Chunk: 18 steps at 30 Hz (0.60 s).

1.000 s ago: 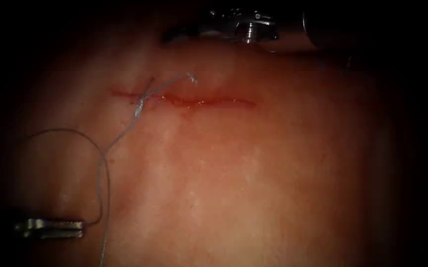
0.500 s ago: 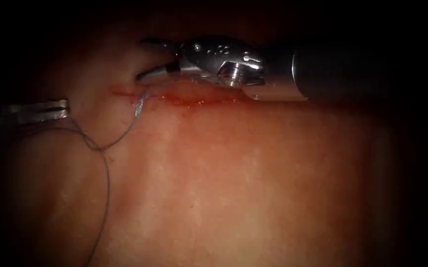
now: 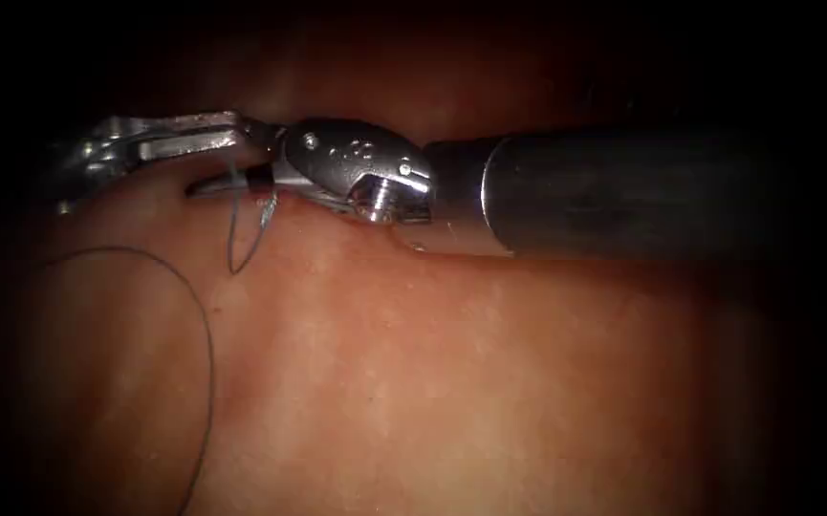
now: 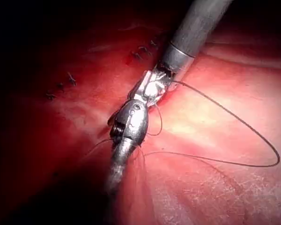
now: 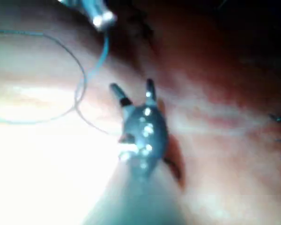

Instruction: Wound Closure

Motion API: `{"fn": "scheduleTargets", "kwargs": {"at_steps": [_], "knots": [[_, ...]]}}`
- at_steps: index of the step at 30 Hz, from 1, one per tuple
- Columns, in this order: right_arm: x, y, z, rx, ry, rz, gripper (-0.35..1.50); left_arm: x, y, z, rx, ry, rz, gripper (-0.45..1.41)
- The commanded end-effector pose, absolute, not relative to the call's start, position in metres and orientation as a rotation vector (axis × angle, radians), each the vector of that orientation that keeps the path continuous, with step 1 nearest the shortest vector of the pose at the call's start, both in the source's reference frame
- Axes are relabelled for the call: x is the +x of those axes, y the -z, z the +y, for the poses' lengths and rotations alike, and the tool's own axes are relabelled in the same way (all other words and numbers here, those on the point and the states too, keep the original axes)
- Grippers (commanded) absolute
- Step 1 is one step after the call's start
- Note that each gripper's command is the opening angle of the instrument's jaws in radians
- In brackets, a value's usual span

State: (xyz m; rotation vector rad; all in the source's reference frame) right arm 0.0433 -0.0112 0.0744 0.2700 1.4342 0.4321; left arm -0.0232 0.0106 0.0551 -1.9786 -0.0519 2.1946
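While right pincer [image 3: 227,158] gapes, its shaft [image 3: 623,196] covers cut, thread [image 3: 205,325] looping left.

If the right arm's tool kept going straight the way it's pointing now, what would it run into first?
Probably the left arm's tool, which holds the thread just beyond the right arm's tool and its open jaws. The hanging thread may come first; depth is unclear.

Left end effector [image 3: 231,129] left of right end effector [image 3: 227,162]; thread [image 3: 205,334] below.
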Motion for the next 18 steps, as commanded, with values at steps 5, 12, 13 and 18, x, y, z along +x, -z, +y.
{"fn": "scheduleTargets", "kwargs": {"at_steps": [5,12,13,18], "knots": [[0.0449,-0.074,-0.012,0.287,-0.417,1.478,0.56,-0.0232,-0.059,0.013,-1.986,-2.199,-0.043,-0.45],[0.0449,-0.072,-0.013,0.327,-0.391,1.545,0.52,-0.0224,-0.064,0.014,-1.976,-2.2,-0.048,-0.45],[0.0449,-0.072,-0.013,0.331,-0.387,1.557,0.52,-0.0223,-0.065,0.014,-1.972,-2.196,-0.056,-0.45],[0.0437,-0.071,-0.014,0.363,-0.372,1.628,0.42,-0.0217,-0.068,0.015,-1.969,-2.195,-0.064,-0.45]]}}
